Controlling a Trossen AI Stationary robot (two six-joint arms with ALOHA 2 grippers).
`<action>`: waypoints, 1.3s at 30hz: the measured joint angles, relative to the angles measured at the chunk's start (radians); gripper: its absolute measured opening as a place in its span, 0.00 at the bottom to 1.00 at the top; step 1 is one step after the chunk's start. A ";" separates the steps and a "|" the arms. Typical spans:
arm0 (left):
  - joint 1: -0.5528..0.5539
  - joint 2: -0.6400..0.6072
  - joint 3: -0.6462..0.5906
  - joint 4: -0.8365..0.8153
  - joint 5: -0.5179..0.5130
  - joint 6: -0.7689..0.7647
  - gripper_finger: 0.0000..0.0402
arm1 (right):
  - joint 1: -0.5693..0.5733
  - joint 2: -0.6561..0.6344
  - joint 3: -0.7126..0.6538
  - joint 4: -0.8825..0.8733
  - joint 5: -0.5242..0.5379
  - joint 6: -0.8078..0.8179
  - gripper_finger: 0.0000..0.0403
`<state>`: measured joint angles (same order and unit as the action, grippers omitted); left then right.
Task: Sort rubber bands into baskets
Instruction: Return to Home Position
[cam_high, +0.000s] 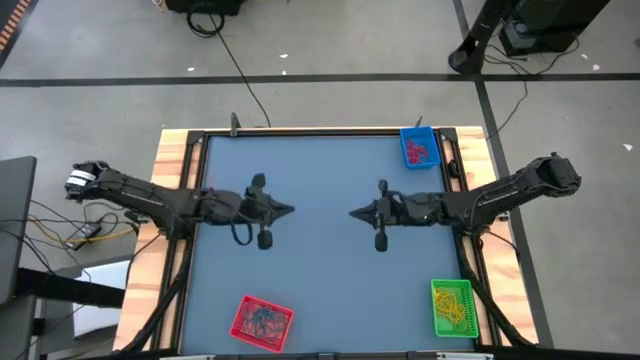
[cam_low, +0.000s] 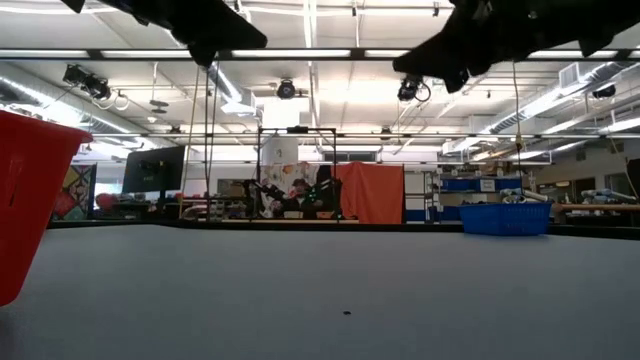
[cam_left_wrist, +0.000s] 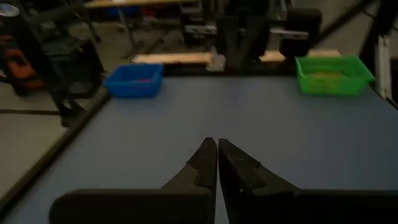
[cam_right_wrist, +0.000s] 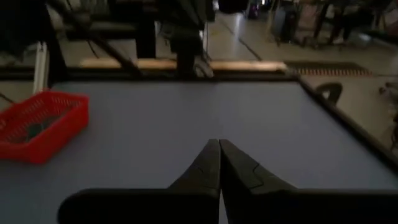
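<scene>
Left claw (cam_high: 290, 210) at nine o'clock and right claw (cam_high: 352, 212) at three, both pinched together empty, could collide if either drifts inward.

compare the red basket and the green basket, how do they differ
Pose: the red basket sits skewed to the table edge, the green basket square in a corner. Contents: the red basket holds bluish bands, the green basket yellow bands. Both are small rectangular trays.
</scene>
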<state>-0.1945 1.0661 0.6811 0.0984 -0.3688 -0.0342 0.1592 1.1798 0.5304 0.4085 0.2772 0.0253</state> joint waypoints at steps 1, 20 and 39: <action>0.016 -0.011 0.000 0.003 0.000 0.007 0.05 | -0.015 -0.011 0.000 0.009 -0.013 -0.004 0.03; 0.120 -0.460 -0.354 0.140 -0.001 0.086 0.05 | -0.076 -0.542 -0.247 0.041 -0.194 0.008 0.01; 0.238 -0.579 -0.527 0.168 0.132 0.028 0.05 | -0.176 -0.786 -0.412 -0.074 -0.282 0.028 0.01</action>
<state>0.0433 0.4875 0.1539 0.2668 -0.2364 -0.0063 -0.0173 0.3935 0.1188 0.3340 -0.0050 0.0532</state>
